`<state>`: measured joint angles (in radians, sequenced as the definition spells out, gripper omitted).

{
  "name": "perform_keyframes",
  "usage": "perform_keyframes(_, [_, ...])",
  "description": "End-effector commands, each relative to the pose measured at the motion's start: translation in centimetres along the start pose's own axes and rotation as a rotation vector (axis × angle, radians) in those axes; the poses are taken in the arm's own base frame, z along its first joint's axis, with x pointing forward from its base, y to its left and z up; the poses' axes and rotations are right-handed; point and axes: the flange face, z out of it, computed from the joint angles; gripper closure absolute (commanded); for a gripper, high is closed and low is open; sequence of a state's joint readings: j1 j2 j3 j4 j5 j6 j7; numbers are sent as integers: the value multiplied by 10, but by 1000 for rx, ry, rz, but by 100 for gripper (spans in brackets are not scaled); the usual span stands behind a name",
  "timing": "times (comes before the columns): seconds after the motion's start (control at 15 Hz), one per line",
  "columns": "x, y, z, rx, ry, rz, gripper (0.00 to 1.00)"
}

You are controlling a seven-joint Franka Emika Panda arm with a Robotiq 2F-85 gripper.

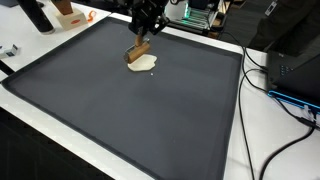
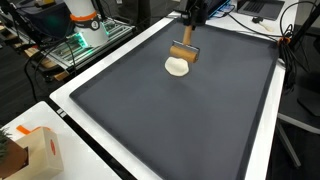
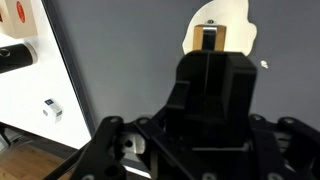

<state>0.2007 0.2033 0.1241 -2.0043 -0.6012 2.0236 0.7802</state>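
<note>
My gripper (image 1: 143, 38) hangs over the far part of a large dark grey mat (image 1: 120, 110) and is shut on a brown wooden roller (image 1: 139, 50). The roller's lower end rests on or just above a flat cream-white patch (image 1: 143, 64) lying on the mat. Both exterior views show this: gripper (image 2: 187, 35), roller (image 2: 183, 52), patch (image 2: 177, 67), mat (image 2: 170, 120). In the wrist view the gripper body fills the lower middle and hides its fingertips; the patch (image 3: 222, 22) and the roller's end (image 3: 208, 38) show above it.
An orange and white object (image 1: 68, 14) and a black bottle (image 1: 38, 15) stand beyond the mat's far corner. Cables (image 1: 285, 100) and a black laptop (image 1: 300, 55) lie beside the mat. A cardboard box (image 2: 35, 150) sits at a near corner. A small white item (image 3: 53, 110) lies on the white table.
</note>
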Motion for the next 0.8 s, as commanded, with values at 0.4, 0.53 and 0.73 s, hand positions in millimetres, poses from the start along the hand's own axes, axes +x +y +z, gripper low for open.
perform_keyframes(0.4, [-7,39,-32,159,-13,-88,77])
perform_keyframes(0.53, [-7,47,-40,187,-13,-106,77])
perform_keyframes(0.73, [-7,60,-52,251,-7,-141,77])
